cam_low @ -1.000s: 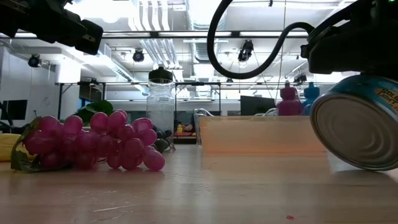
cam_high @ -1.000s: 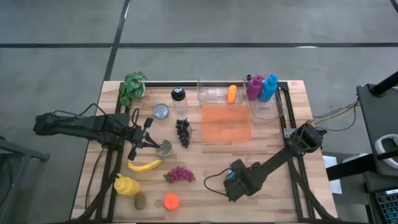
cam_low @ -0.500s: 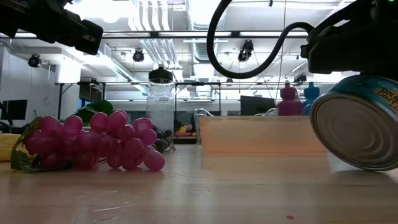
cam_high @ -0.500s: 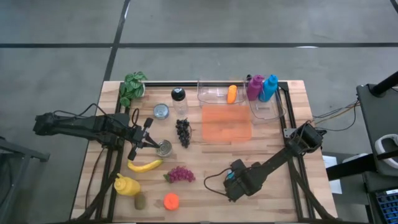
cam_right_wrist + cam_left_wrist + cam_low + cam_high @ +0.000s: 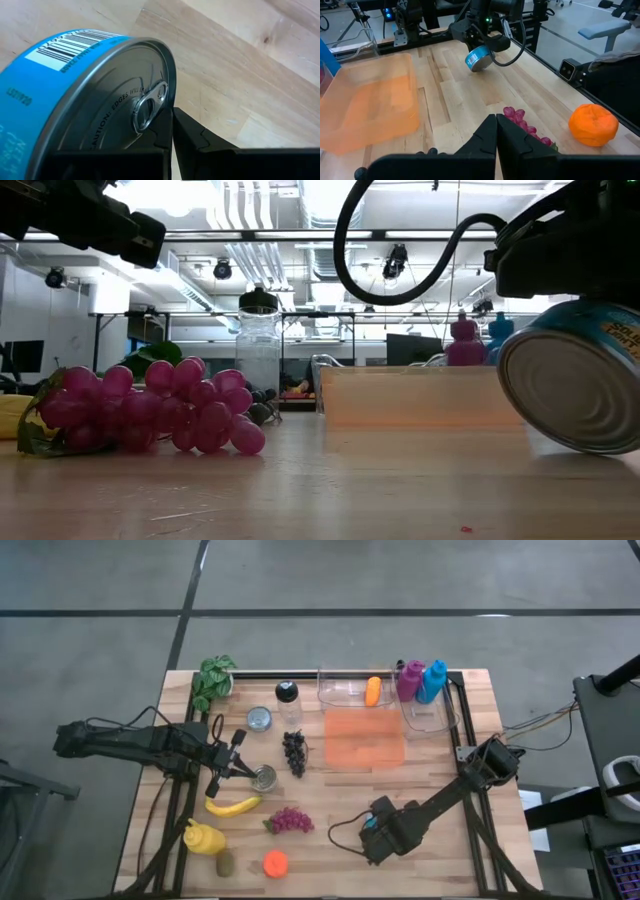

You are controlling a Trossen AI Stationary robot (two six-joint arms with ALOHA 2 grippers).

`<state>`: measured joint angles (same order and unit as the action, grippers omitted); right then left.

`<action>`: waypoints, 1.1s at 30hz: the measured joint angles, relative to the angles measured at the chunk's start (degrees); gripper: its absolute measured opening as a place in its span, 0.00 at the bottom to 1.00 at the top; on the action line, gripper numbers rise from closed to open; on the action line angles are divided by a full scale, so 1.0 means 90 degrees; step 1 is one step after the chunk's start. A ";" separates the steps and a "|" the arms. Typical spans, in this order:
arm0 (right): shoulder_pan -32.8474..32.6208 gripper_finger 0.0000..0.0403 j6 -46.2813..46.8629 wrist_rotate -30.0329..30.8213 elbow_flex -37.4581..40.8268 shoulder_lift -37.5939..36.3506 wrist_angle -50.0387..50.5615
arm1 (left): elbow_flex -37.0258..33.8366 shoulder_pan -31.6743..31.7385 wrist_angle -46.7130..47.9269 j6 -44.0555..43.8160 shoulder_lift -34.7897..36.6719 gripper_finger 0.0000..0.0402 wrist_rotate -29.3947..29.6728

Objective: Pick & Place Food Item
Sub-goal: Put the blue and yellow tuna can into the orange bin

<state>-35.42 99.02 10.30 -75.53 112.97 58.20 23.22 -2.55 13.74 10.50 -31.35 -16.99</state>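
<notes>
While hovering the left gripper's [image 5: 240,768] closed jaws above the upright can [image 5: 264,777], left of the tabletop's [image 5: 440,770] centre, clamps nothing. Stays clear of it. Shows right gripper [image 5: 372,840] right of centre, closed, holding the tilted can by its rim.

In the low view the can [image 5: 575,375] runs off the right edge, so only part of its label shows. The banana [image 5: 8,418] is a yellow sliver at the left edge, mostly behind the grapes [image 5: 150,408], which also cover the foot of the jar [image 5: 259,345]. Both arms are cut by the top edge there. In the right wrist view the can [image 5: 85,100] runs past the left and bottom edges. In the left wrist view the orange tray [image 5: 367,100] is clipped on the left, and the dark fingers [image 5: 485,142] hide part of the grapes [image 5: 525,122]. From above, the small brown thing [image 5: 225,863] beside the yellow bottle [image 5: 202,838] is too small to identify.
</notes>
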 joint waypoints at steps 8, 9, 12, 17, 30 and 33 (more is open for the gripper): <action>0.0002 0.02 0.0049 0.0038 0.0020 -0.0002 -0.0012 | 0.0000 0.0000 -0.0002 -0.0002 0.0000 0.02 0.0000; 0.0002 0.03 0.0049 0.0035 0.0020 -0.0002 -0.0010 | 0.0000 0.0000 -0.0002 -0.0002 0.0000 0.02 0.0000; 0.0002 0.06 0.0054 0.0034 0.0022 -0.0002 0.0002 | 0.0000 -0.0002 -0.0005 -0.0002 0.0000 0.02 0.0000; 0.0002 0.13 0.0172 0.0021 0.0024 -0.0005 -0.0002 | 0.0000 -0.0001 -0.0005 -0.0002 0.0000 0.02 0.0000; -0.0068 0.29 0.0584 -0.0212 0.0022 -0.0012 -0.0037 | 0.0000 -0.0002 -0.0007 -0.0002 0.0000 0.02 0.0000; -0.0115 0.30 0.0716 -0.0263 0.0024 -0.0009 -0.0065 | 0.0000 -0.0002 -0.0007 -0.0003 0.0000 0.02 0.0000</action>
<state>-36.46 105.47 7.93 -75.31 112.89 57.61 23.22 -2.57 13.67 10.48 -31.35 -16.99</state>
